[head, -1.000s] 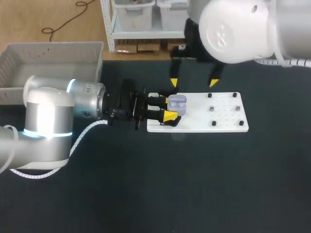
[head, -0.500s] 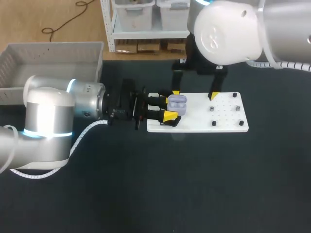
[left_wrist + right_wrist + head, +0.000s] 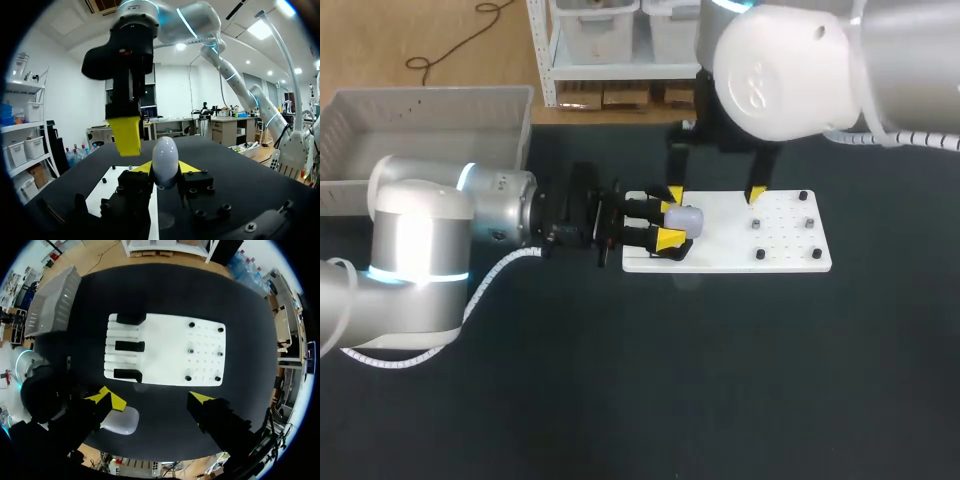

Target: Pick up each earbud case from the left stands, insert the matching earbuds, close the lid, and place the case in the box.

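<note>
- Two yellow fingertips [image 3: 670, 238] flank the earbud case [image 3: 685, 218] as your left gripper [image 3: 669, 223], reaching in from the side, stays clenched on it.
- You see the pale lavender case with its lid down, held over the left end of the white board [image 3: 730, 255], near the black stands [image 3: 129, 346].
- Your right gripper [image 3: 713, 193] hangs above the board with its jaws spread wide, grasping nothing; one of its tips stands just beside the case.
- You find the grey box [image 3: 430, 100] at the far left corner of the table [image 3: 620, 380], well apart from the case.
</note>
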Controlling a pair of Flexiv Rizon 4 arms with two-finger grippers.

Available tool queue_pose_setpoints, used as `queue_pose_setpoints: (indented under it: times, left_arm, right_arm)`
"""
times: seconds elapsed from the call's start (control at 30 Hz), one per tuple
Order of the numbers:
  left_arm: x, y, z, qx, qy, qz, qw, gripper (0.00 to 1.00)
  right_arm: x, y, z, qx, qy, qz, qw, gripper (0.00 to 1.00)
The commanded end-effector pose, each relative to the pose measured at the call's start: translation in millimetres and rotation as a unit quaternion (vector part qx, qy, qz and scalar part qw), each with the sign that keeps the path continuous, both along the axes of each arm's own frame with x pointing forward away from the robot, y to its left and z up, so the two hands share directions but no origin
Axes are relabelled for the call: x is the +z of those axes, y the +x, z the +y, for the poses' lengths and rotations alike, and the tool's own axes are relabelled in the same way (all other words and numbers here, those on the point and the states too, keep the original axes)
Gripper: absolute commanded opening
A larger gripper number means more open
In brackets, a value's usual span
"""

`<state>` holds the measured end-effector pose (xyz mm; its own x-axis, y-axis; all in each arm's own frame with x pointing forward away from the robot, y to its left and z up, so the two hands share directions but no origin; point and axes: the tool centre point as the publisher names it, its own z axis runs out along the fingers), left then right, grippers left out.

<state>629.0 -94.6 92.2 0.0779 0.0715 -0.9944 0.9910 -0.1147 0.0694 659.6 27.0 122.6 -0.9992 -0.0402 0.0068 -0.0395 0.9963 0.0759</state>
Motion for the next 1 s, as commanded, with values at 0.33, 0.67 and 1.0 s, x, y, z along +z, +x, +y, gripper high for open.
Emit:
queue_pose_setpoints:
  times: [0.33, 0.67, 1.0]
  left_arm:
    - [24.4, 0.2, 13, 0.057, -0.008, 0.051, 0.997, 0.00]
    - [76.3, 9.6, 56, 0.177, -0.030, 0.077, 0.981, 0.00]
    - [112.6, 59.1, 152, 0.343, -0.017, 0.010, 0.939, 0.00]
  right_arm:
    - [70, -72.2, -37, 0.103, 0.051, -0.148, 0.982, 1.00]
    - [74, -79.3, -43, 0.125, 0.083, -0.172, 0.974, 1.00]
    - [74, -79.3, -43, 0.125, 0.083, -0.172, 0.974, 1.00]
